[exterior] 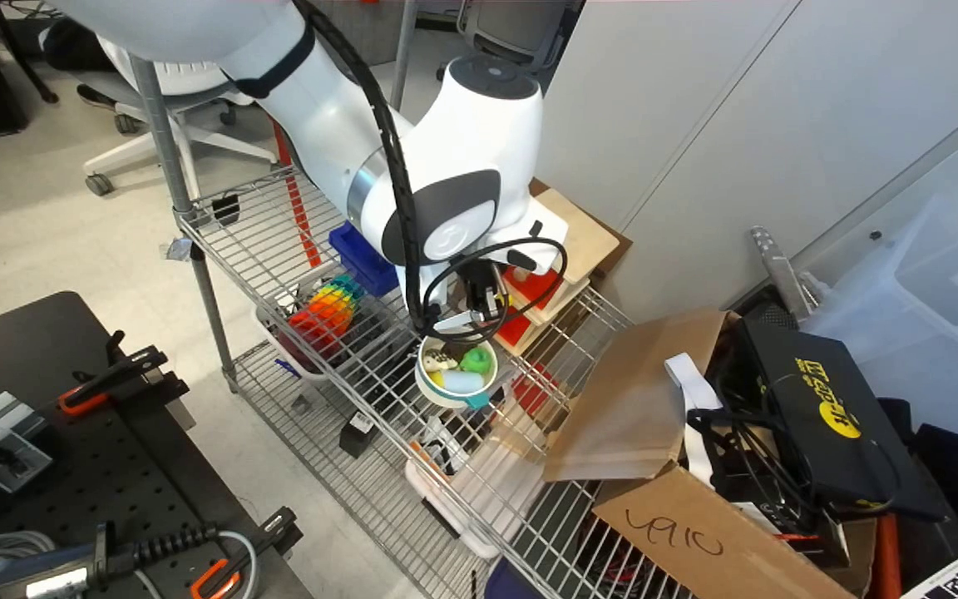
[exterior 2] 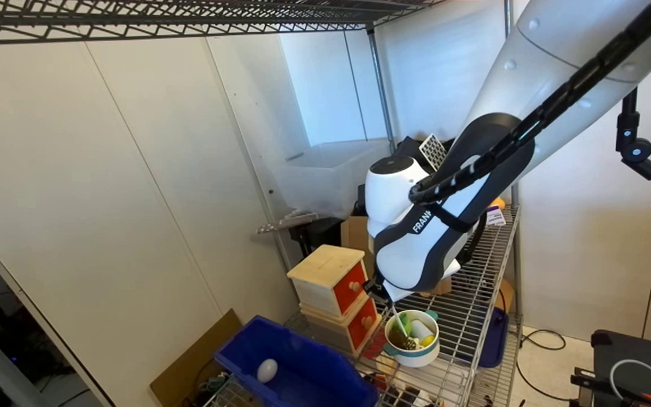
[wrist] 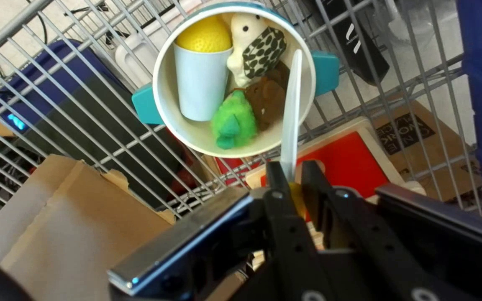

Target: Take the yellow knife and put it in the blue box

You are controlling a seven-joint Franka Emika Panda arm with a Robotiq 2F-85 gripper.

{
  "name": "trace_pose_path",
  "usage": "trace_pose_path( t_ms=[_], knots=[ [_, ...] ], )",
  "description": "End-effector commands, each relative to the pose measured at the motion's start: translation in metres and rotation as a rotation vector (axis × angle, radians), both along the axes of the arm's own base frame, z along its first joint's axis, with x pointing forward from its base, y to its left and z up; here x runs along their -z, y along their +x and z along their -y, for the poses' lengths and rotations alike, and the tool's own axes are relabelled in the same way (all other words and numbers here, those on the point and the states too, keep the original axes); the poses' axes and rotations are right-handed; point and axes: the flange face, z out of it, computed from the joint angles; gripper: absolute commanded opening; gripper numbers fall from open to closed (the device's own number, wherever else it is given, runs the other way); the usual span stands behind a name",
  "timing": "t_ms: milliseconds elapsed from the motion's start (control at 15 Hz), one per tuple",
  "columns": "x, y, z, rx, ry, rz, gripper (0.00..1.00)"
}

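1. Being held by its yellow handle, the knife is seen right of centre in the wrist view, with its pale blade pointed toward the top of the frame.
2. The jaws are drawn in narrow, with the knife's handle gripped between them, at the lower middle of that view.
3. In an exterior view, the white arm by which the jaws are carried is seen to extend from the upper right to the middle of the frame.
4. In the wrist view, the rim of the white pot is crossed by the blade at the right, and the tip is seen within the pot's outline; whether it is dipped below the rim cannot be told.
5. Held in the pot are a pale blue cup, with a yellow lemon at its upper end, a cream toy with a black pattern, a brown toy and a fuzzy green toy.
6. The pot, fitted with two teal handles, is carried by the wire shelf.
7. The blue box is set at the bottom of an exterior view, just left of centre, apart from the knife; a white egg-shaped thing is contained in it.
8. Above the blue box in the same frame, two stacked wooden drawers with red fronts are shown near the pot.
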Motion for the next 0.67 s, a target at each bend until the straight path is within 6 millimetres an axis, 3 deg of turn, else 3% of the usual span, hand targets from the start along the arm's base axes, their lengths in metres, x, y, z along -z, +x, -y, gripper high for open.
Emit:
trace_pose_path(
  t_ms=[0,600],
  knots=[
    [-0.025,-0.017,-0.015,-0.029,0.017,0.042,0.04],
    [-0.046,-0.055,-0.088,-0.243,-0.017,0.025,0.04]
  ],
)
